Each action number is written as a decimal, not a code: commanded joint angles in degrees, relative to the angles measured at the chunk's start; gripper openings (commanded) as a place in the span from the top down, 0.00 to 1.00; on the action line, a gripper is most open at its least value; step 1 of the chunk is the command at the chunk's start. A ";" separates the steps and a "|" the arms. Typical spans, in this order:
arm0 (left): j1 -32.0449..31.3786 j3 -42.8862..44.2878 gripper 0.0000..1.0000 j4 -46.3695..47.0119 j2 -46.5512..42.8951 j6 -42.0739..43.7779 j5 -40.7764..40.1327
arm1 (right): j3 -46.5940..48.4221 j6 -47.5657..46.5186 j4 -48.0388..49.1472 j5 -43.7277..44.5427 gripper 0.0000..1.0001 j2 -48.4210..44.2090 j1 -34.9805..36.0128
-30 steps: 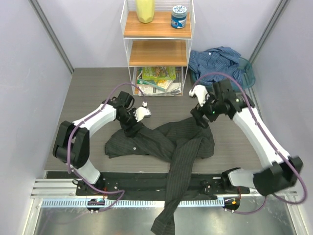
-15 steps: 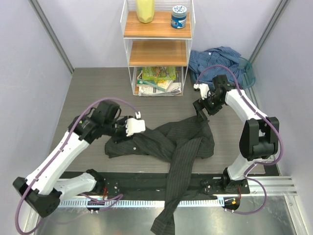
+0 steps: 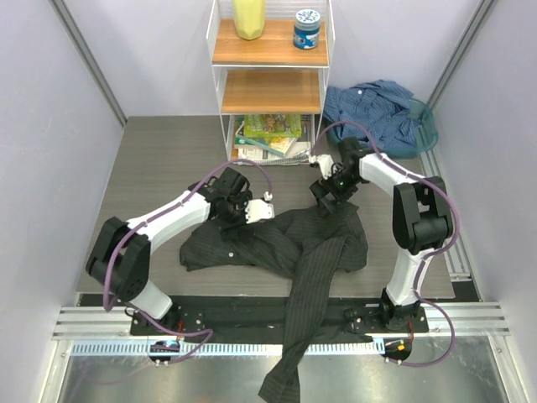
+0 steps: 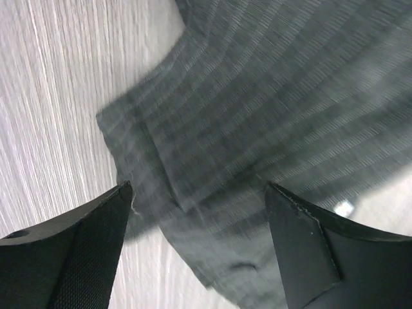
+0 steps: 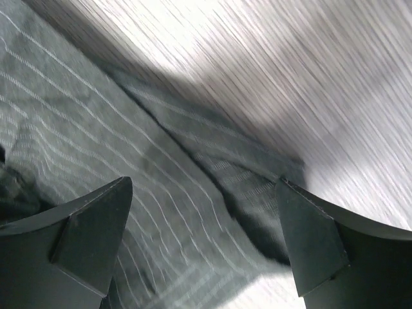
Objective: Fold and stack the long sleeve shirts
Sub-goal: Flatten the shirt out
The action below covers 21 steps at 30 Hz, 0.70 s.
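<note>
The dark charcoal pinstriped shirt lies crumpled in the middle of the table, with one sleeve hanging over the front edge. My left gripper is open just above the shirt's upper left edge. In the left wrist view the gripper straddles a folded cloth corner. My right gripper is open over the shirt's top right edge. In the right wrist view the gripper has a cloth hem between its fingers. The blue shirt lies bunched at the back right.
A white wire shelf stands at the back with a yellow container, a blue-lidded jar and books at the bottom. A teal basket sits under the blue shirt. Metal rails run along the front.
My left gripper is still just above the charcoal shirt's upper left edge. My right gripper has moved left and down onto its top right edge. The shirt has barely moved.
</note>
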 commanded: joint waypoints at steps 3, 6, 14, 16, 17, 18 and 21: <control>0.31 1.05 0.22 9.83 5.50 3.02 -2.84 | 0.09 0.75 4.95 2.20 0.14 2.60 2.58; 0.49 2.63 0.44 9.23 6.64 3.29 -1.96 | -1.58 1.63 6.71 4.30 0.40 2.78 2.76; 4.97 15.46 1.00 1.07 8.23 2.15 -0.73 | 2.79 8.48 9.53 7.65 0.99 0.32 -4.78; 5.06 18.53 1.00 -2.71 5.17 2.15 0.49 | 4.56 10.60 9.09 6.69 0.99 -0.64 -7.25; 4.97 19.50 1.00 -8.65 3.59 2.32 2.15 | 5.44 10.69 7.43 6.08 0.99 -1.17 -9.09; 4.02 20.99 1.00 -12.71 1.75 2.50 5.48 | 5.36 9.73 6.55 5.46 0.99 -2.74 -9.63; -1.59 17.35 1.00 -26.26 -7.21 2.94 9.45 | 2.73 8.06 3.82 3.88 0.99 -5.56 -10.34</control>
